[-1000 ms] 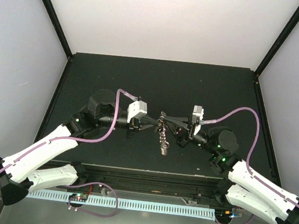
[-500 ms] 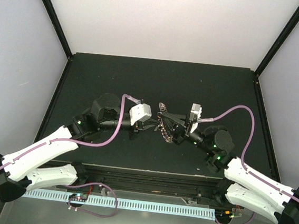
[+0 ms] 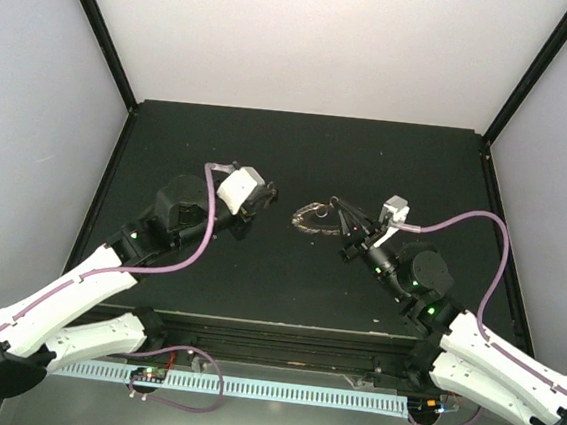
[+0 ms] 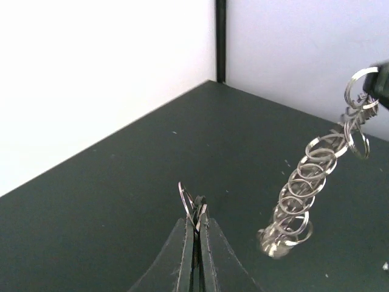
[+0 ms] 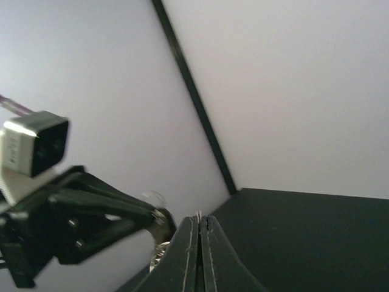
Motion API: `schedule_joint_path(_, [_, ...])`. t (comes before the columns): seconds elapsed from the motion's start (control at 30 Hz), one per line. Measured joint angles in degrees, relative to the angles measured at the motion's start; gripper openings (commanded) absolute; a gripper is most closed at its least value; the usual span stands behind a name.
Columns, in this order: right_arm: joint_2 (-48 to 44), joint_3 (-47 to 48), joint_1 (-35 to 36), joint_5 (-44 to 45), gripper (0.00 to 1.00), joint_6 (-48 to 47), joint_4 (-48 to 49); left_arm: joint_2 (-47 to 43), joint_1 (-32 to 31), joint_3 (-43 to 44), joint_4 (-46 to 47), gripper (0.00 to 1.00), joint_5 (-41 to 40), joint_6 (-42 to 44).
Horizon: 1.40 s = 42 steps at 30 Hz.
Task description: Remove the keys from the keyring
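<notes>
Left fingers (image 4: 182, 258) pinch one wire loop (image 4: 186, 198), right fingers (image 5: 184, 258) one keyring (image 4: 306, 185)

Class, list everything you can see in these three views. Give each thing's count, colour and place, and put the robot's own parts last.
keyring: one, silvery, a string of linked loops hanging from the right tool, low end above the table
loop: one, silvery, pinched in the left tool
table: one, black, under everything
walls: three, pale, at the back and both sides
posts: two, black, at the back corners
cables: two, purple, one along each arm
arms: two, white and black, reaching in from the near edge
left tool: one, black, shut on the loop
right tool: one, black, shut on the keyring's top
</notes>
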Motion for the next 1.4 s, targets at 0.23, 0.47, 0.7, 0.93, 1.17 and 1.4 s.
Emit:
schedule_joint_path(0.23, [-5.31,-1.11,0.00,9.42,0.01,-2.32,-10.95,-2.45,0.42,-0.79,2.08,0.02,-3.08,-5.29])
schedule_joint_path(0.47, [-13.09,-6.01,0.00,16.44,0.01,-0.39,-21.46,-2.78,2.36,-12.13,6.12,0.01,-9.09,-14.51])
schedule_joint_path(0.7, [-16.04,-9.42,0.00,20.83,0.01,5.64,-30.12,0.24,10.43,-21.31,4.72,0.02,-10.14,-24.61])
schedule_joint_path(0.93, [-14.05,-10.64,0.00,26.10,0.01,10.45,-36.17,0.11,15.56,-26.12,4.22,0.02,-6.80,-28.89])
schedule_joint_path(1.17, [-7.30,-11.19,-0.04,28.81,0.01,9.97,-34.07,0.31,16.65,-26.12,4.37,0.02,-4.42,-29.62])
schedule_joint_path(1.4, [0.61,-11.19,-1.22,29.14,0.01,8.24,-26.99,4.22,18.67,-26.10,4.22,0.02,-3.56,-29.57])
